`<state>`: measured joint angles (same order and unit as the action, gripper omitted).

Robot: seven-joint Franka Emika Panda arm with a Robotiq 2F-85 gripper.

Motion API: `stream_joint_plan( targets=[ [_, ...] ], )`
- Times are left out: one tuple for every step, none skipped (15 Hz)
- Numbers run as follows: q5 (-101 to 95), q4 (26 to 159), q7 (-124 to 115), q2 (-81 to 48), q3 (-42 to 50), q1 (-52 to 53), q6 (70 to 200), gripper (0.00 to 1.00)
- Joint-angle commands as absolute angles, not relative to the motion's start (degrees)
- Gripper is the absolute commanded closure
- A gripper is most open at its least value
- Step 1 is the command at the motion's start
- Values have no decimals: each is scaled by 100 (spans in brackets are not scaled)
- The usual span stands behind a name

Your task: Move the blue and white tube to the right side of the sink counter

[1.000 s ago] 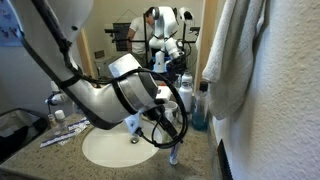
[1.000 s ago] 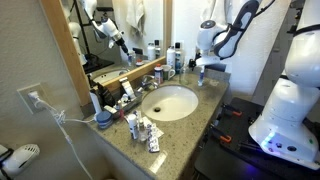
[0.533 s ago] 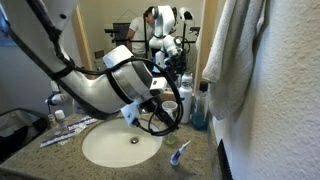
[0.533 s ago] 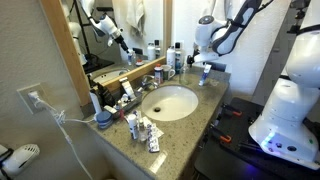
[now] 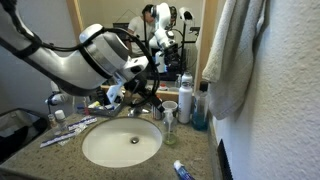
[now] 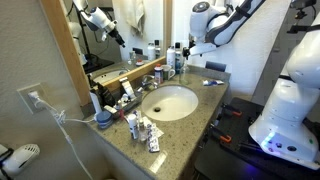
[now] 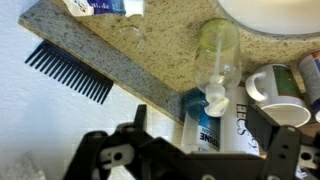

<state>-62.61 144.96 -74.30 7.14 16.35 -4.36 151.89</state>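
Bathroom; speckled stone sink counter (image 6: 185, 128) with white oval basin (image 6: 170, 102). Item: blue and white tube (image 6: 213, 82), lay flat beside the basin near the counter's edge. Tool (image 7: 198, 135): hung above the basin's side, well apart from the tube, fingers spread, empty.

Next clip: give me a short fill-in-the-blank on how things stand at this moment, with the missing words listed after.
1. The blue and white tube lies flat on the sink counter, outside the white ___.
2. The gripper is open and holds ___.
3. In the wrist view, a black ___ lies beyond the counter's edge.

Missing words: basin; nothing; comb.
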Motion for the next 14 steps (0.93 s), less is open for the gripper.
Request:
stream_joint_plan(
  targets=[
    [-5804, 14589, -7073, 1107, 1054, -498, 14967, 0],
    [-5625, 14581, -6929, 1143, 941, -467, 15084, 0],
    [-5499, 14557, -6831, 1189, 802, -437, 15068, 0],
    [-5313, 14533, -6691, 1251, 667, -391, 15024, 0],
    [-5157, 14510, -6595, 1281, 554, -363, 15038, 0],
    [-4981, 14461, -6509, 1324, 404, -319, 14939, 0],
    [-4812, 14418, -6441, 1347, 273, -289, 14908, 0],
    [-4628, 14377, -6343, 1355, 158, -257, 14945, 0],
    [-4461, 14341, -6260, 1358, 62, -227, 14978, 0],
    [-4244, 14322, -6034, 1361, -6, -178, 15035, 0],
    [-4152, 14245, -6073, 1332, -132, -173, 14993, 0],
    [-4003, 14189, -6004, 1314, -230, -149, 14970, 0],
    [-3900, 14120, -5986, 1294, -337, -128, 14912, 0],
    [-3839, 14063, -6010, 1260, -435, -130, 14899, 0]
  ],
)
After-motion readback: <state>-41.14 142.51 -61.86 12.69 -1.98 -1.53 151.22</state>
